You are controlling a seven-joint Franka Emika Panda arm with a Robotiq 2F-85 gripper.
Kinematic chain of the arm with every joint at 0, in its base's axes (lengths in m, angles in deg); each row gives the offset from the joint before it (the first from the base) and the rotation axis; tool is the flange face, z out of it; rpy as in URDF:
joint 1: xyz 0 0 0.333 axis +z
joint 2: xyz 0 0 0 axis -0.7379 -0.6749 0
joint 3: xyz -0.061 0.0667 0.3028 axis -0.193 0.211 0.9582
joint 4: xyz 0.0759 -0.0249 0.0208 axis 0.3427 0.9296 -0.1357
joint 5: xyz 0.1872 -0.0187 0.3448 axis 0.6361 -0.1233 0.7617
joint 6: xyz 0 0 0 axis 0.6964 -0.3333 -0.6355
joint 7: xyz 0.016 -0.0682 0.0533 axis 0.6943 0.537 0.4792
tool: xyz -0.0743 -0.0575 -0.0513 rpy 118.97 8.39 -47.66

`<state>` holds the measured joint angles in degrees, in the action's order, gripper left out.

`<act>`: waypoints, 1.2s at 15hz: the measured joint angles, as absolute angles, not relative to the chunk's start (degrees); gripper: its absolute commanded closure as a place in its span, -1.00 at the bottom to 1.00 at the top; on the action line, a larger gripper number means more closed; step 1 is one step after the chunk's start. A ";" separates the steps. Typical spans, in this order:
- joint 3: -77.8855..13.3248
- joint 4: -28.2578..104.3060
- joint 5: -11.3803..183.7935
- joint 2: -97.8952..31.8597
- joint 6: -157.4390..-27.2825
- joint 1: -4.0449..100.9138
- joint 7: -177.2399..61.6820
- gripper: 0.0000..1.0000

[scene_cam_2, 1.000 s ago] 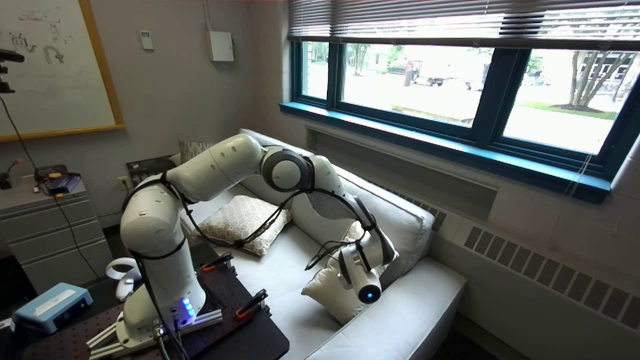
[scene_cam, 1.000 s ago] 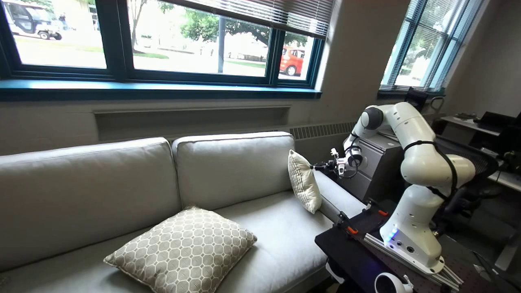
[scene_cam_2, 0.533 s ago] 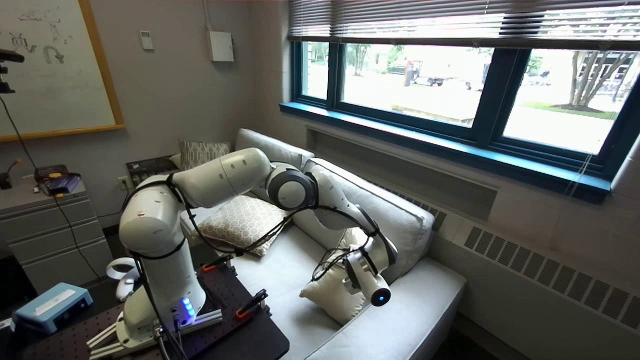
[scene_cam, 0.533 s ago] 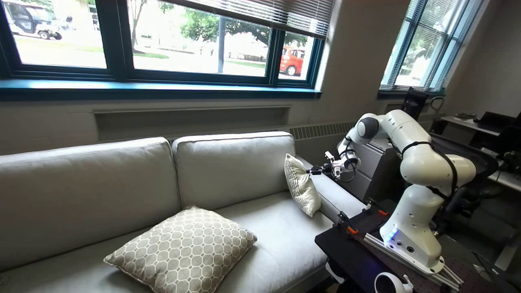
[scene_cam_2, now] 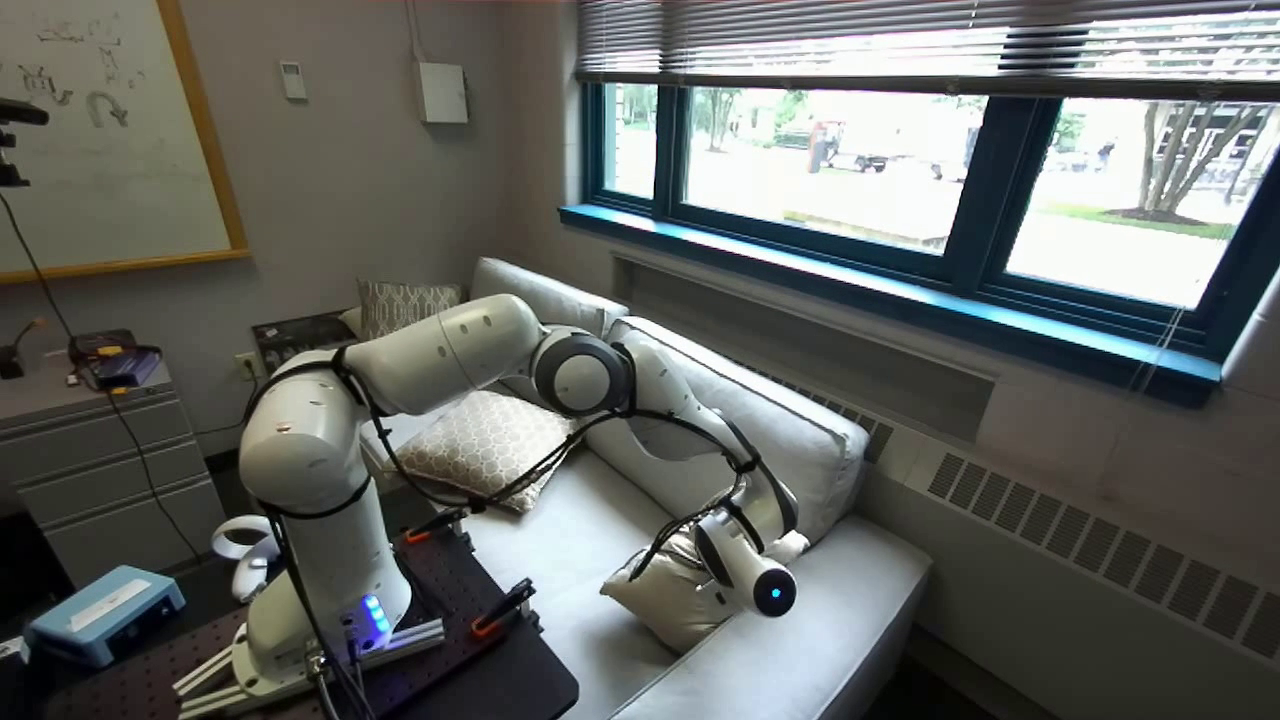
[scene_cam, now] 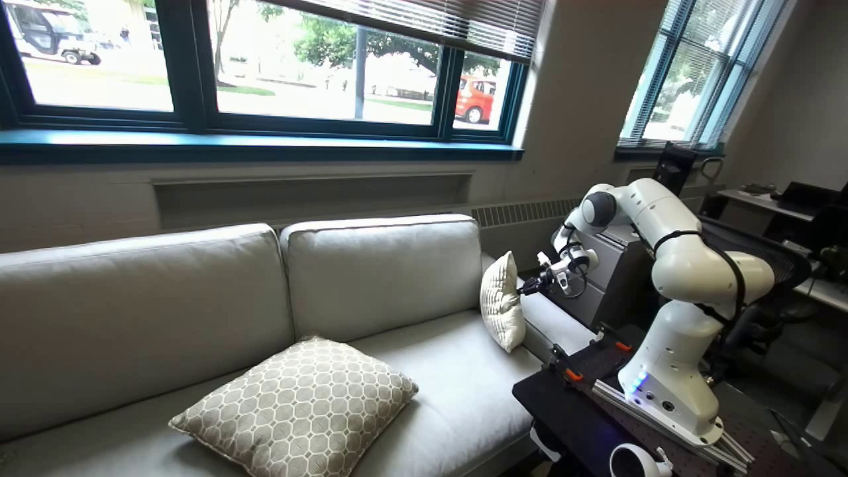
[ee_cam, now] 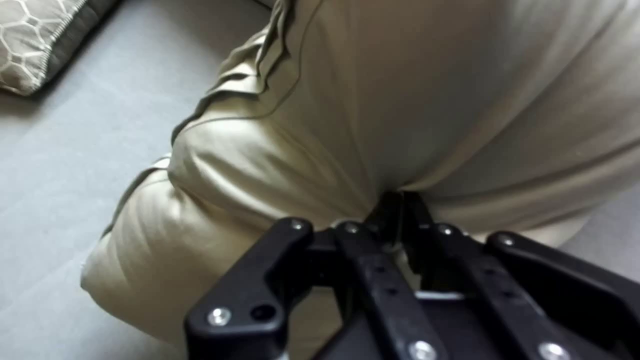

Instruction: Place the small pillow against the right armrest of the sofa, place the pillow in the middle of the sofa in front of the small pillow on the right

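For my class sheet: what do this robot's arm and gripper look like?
The arm is white with rounded segments, a dark grey joint ring, black straps, black cables and glowing blue lights. The gripper is black, with bar-like links and silvery screws.

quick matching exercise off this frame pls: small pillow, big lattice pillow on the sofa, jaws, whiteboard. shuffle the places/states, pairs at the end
Things
1. small pillow
2. big lattice pillow
3. jaws
4. whiteboard

Place, colour or state
A. edged in yellow-brown
B. lying on the sofa seat, apart from the armrest
C. shut on item 1
D. roughly upright beside the armrest

Pairs: 1-D, 2-B, 3-C, 4-A
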<state>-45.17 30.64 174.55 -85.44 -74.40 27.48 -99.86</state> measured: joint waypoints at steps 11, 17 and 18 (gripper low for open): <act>-47.66 51.06 171.73 -75.31 -111.09 34.83 -104.12 -0.64; -47.67 62.31 161.97 -65.23 -122.15 45.23 -107.01 -1.00; -46.70 63.16 160.62 -62.86 -122.39 46.35 -106.62 -1.00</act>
